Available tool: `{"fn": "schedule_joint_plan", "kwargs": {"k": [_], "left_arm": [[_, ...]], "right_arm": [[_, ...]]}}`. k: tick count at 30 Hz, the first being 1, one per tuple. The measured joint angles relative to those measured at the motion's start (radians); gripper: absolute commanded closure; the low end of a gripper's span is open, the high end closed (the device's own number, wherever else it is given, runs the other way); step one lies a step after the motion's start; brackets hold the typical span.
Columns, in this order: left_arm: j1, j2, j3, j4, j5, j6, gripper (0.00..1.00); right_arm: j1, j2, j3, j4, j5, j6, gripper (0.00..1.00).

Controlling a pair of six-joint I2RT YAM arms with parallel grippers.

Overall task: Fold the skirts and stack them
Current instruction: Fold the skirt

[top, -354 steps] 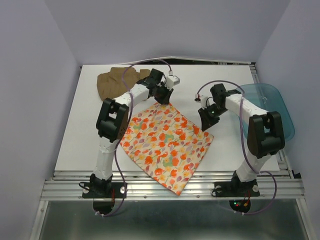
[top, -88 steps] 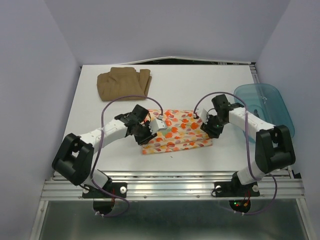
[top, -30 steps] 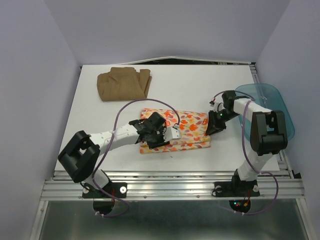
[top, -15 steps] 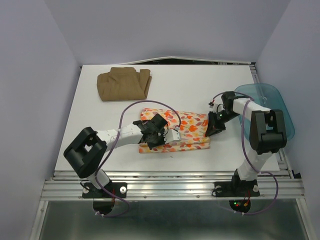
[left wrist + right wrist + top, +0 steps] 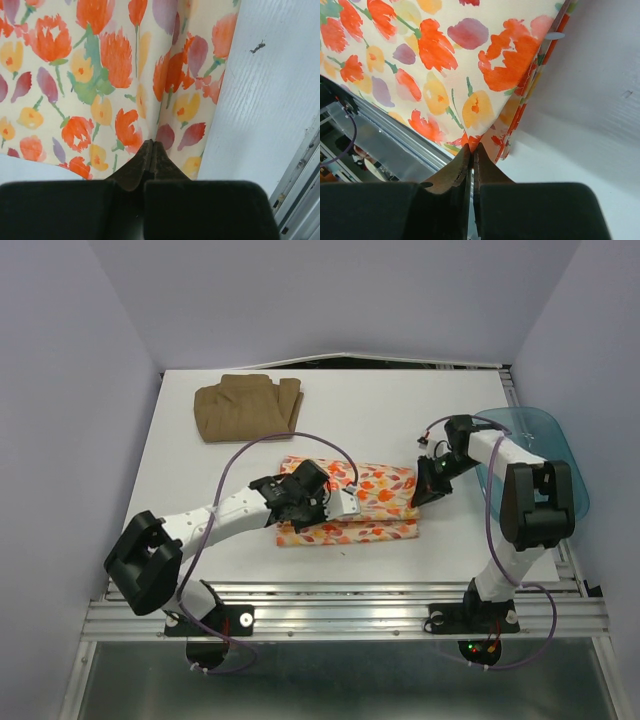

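The cream skirt [image 5: 372, 502] with the orange, red and purple print lies folded into a long strip at the table's middle front. My left gripper [image 5: 310, 512] is at its left part; in the left wrist view the jaws [image 5: 151, 144] are shut, pinching the printed cloth [image 5: 100, 75], and creases run up from the tips. My right gripper [image 5: 418, 495] is at the strip's right end; its jaws [image 5: 472, 146] are shut on a corner of the printed cloth [image 5: 445, 55], raised off the table. The tan-brown skirt [image 5: 245, 408] lies folded at the back left.
A translucent teal tub [image 5: 535, 455] stands at the table's right edge, close behind my right forearm. The metal rail [image 5: 340, 615] runs along the near edge. Purple cables loop above both wrists.
Both grippers have closed on the printed skirt over the last second. The right gripper has kept its corner at about the same height; the left wrist has shifted slightly at the strip's left part.
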Motion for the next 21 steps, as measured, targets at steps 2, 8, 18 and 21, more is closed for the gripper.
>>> {"fn": "schedule_joint_plan", "kwargs": {"k": [2,8,18,21], "left_arm": [[0.000,-0.023,0.008,-0.019,0.001,0.000,1.00],[-0.021,-0.035,0.008,-0.071,0.030,0.008,1.00],[-0.034,0.066,-0.047,-0.058,0.064,0.010,1.00],[-0.034,0.126,-0.048,-0.041,0.081,-0.005,1.00]], "right_arm": [[0.000,-0.008,-0.001,-0.010,0.000,-0.006,0.96],[0.000,-0.009,-0.004,-0.016,-0.003,-0.025,0.76],[0.007,0.037,0.008,-0.033,0.045,-0.083,0.43],[0.007,0.029,0.048,-0.034,0.063,-0.071,0.43]]}}
